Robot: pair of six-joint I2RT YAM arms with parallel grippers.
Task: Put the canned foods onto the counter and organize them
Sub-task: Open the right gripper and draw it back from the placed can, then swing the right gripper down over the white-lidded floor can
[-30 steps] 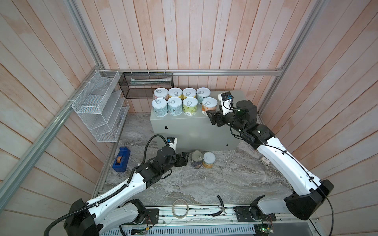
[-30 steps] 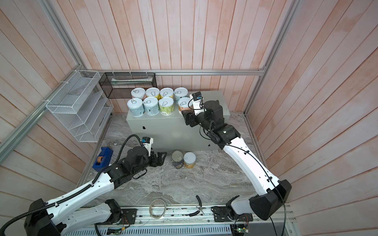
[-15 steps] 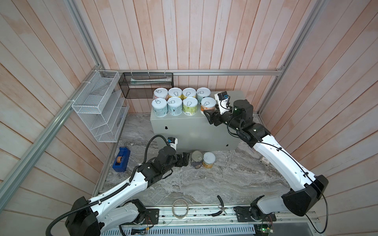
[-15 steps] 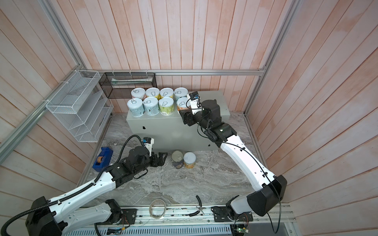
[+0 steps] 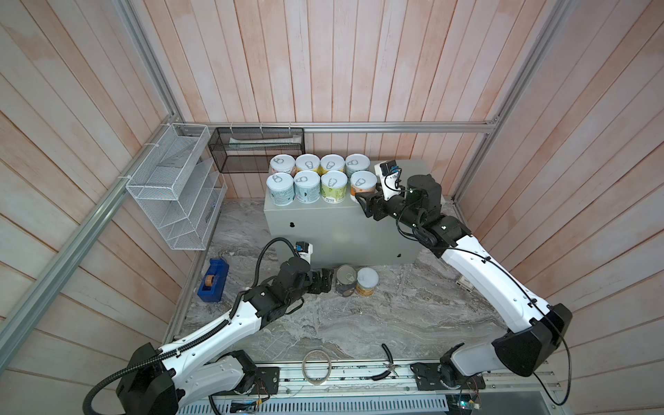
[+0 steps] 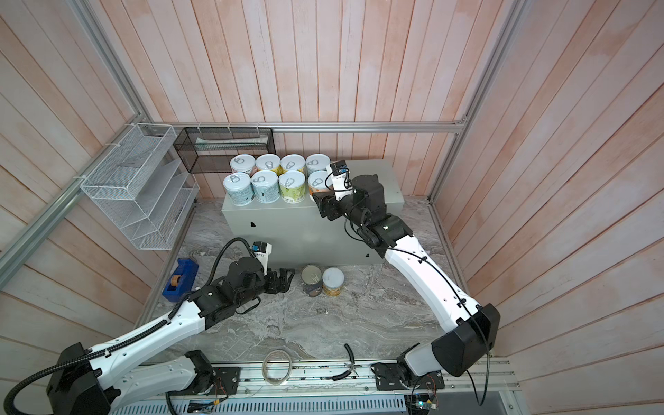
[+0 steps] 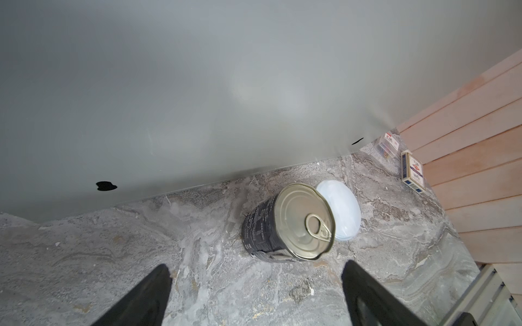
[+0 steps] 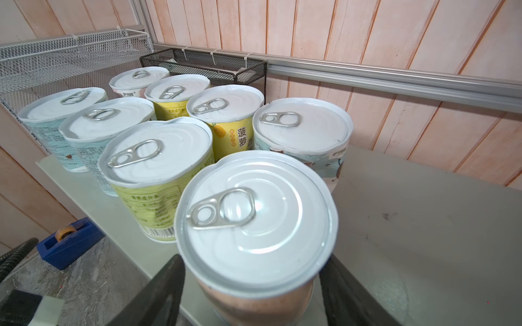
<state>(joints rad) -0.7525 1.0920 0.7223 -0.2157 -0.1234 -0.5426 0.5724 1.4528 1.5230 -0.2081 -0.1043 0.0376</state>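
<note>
The counter (image 5: 413, 172) (image 6: 377, 172) carries several canned foods in two rows. At the right end of the front row stands an orange can (image 5: 363, 183) (image 6: 318, 181) (image 8: 254, 225), upright beside a yellow-green can (image 8: 158, 175). My right gripper (image 5: 361, 199) (image 6: 318, 201) (image 8: 251, 271) is around the orange can, one finger on each side. On the marble floor in front of the counter stand a dark can (image 5: 346, 287) (image 6: 312, 282) (image 7: 282, 225) and, touching it, a white-lidded can (image 5: 367, 285) (image 6: 333, 282) (image 7: 343, 209). My left gripper (image 5: 325, 284) (image 6: 284, 280) (image 7: 255, 268) is open and empty, just left of the dark can.
A blue tape dispenser (image 5: 213, 280) sits on the floor at the left. A white wire rack (image 5: 172, 187) and a black mesh basket (image 5: 257, 149) hang on the walls. A tape roll ring (image 5: 316, 366) and pliers (image 5: 388, 363) lie at the front. Small boxes (image 7: 412, 175) rest by the right wall.
My right gripper has shifted a little left with the orange can, closer to the yellow-green can. The left gripper's jaws have spread wider; that arm has hardly moved.
</note>
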